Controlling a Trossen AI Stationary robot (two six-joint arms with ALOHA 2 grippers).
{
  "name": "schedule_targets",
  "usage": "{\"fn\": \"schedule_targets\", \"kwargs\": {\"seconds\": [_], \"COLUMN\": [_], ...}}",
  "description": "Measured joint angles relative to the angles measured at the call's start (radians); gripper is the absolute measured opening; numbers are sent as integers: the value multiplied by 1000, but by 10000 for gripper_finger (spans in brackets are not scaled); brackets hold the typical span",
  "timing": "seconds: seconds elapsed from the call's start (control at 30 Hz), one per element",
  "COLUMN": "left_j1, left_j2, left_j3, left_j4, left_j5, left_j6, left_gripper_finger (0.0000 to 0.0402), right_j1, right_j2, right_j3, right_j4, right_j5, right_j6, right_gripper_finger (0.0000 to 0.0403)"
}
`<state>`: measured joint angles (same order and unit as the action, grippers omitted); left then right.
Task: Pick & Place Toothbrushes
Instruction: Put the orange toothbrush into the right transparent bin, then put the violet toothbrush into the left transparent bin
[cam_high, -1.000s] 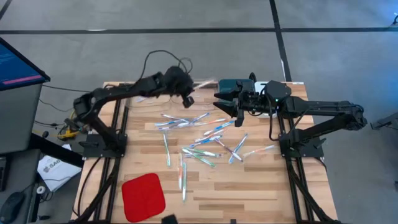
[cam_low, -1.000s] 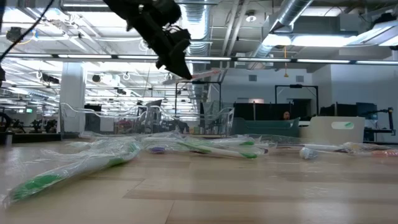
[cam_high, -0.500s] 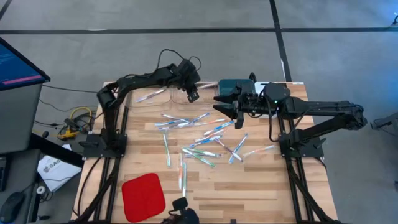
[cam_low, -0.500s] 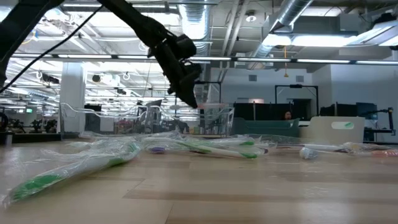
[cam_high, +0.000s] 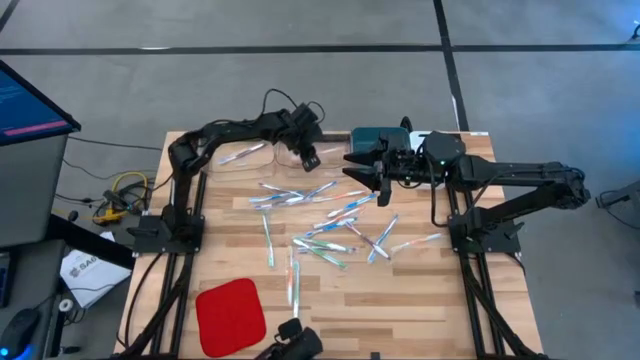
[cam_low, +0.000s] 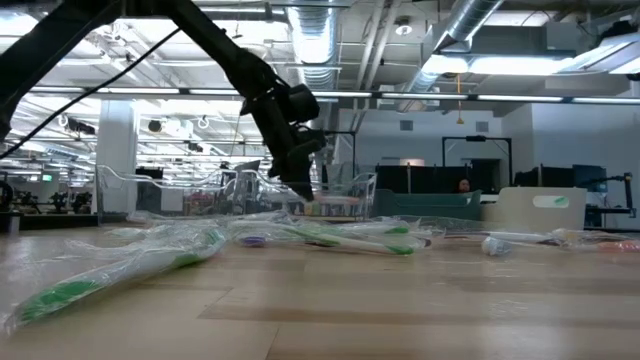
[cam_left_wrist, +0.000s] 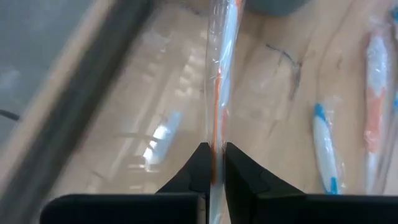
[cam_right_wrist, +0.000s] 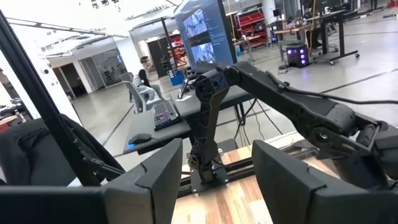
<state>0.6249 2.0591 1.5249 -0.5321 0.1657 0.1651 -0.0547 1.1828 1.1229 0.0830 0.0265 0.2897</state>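
Your left claw (cam_left_wrist: 212, 163) is pinched shut on a wrapped toothbrush (cam_left_wrist: 221, 81): light, stiff, slippery film, so grip mid-handle. Right claw (cam_high: 357, 166) hangs open, empty.

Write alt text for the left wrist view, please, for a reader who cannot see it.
The left hand is shut on a thin wrapped toothbrush with an orange stripe, held above the wooden table. Two more wrapped toothbrushes lie on the table farther off, one blue and one orange.
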Motion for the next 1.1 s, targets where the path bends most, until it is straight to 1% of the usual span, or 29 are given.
{"fn": "schedule_targets", "kwargs": {"seconds": [0.17, 0.33, 0.57, 0.73, 1.1], "left_j1": [12, 15, 10, 1, -11], "left_j2": [14, 15, 15, 15, -23], "left_j3": [0, 0, 0, 0, 0], "left_j4": [2, 2, 1, 1, 0], "left_j5": [24, 15, -43, -80, -89], "left_j6": [-16, -16, -14, -13, -14], "left_gripper_finger": [13, 23, 64, 85, 145], "right_j1": [4, 9, 9, 9, 9], "right_j2": [0, 0, 0, 0, 0], "right_j3": [0, 0, 0, 0, 0], "right_j4": [0, -1, -1, -1, 4], "right_j5": [0, 0, 0, 0, 0], "right_j6": [0, 0, 0, 0, 0], "right_gripper_finger": [189, 189, 189, 189, 189]}}
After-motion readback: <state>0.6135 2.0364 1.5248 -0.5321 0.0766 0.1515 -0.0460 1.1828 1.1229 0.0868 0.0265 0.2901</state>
